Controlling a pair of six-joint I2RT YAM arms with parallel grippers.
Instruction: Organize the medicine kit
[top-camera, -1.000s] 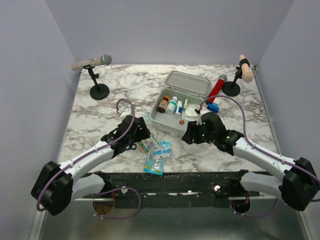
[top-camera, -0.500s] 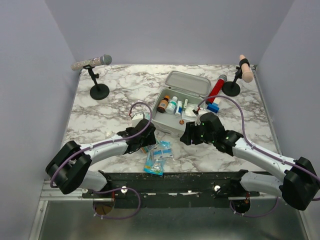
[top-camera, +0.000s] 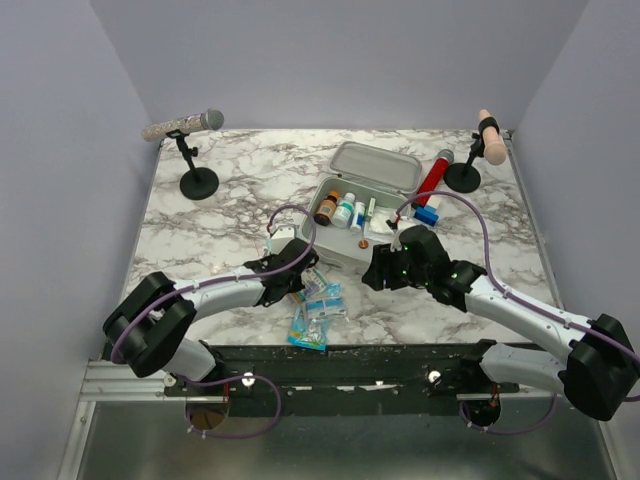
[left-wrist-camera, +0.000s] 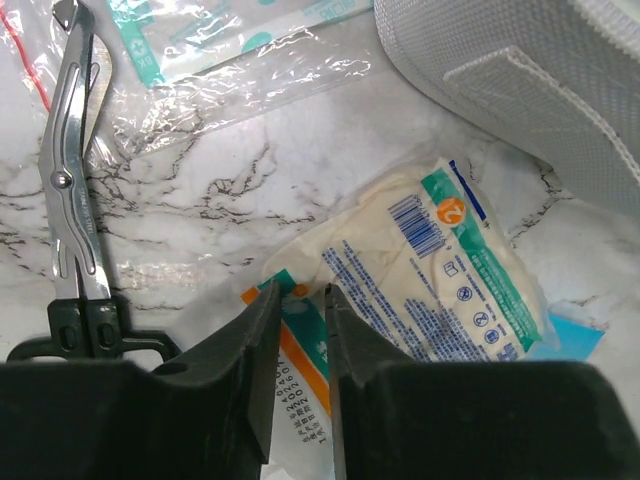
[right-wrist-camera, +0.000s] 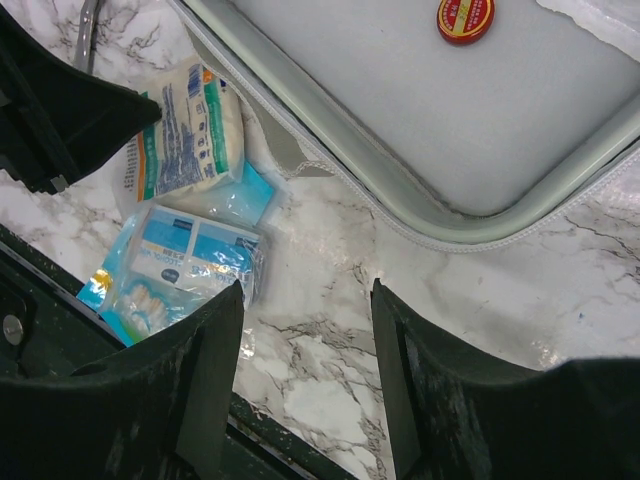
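From above: the medicine kit (top-camera: 376, 166) lies open on the bench (top-camera: 210, 225), lid back and bottles inside, just ahead of both hands. The left hand (top-camera: 300, 284) sits low over the loose sachets (top-camera: 318, 312) by the kit's near corner. The right hand (top-camera: 374, 274) hovers at the kit's front wall.

Left wrist view: fingers (left-wrist-camera: 240, 390) nearly together with a thin gap, and the edge of an orange-striped sachet (left-wrist-camera: 303, 372) right in that gap. Bitten or not, I cannot tell. A white gauze pack (left-wrist-camera: 440, 270) lies just ahead to the right, scissors (left-wrist-camera: 70, 180) off to the left.

Right wrist view: this hand's fingers stand well apart and empty, with the kit's rim just ahead and a red tin (right-wrist-camera: 465, 18) inside.

This looks like the pick-up of a loose sachet. Next, I'd judge: a firm pinch, a lift, then a carry over the wall into the case.
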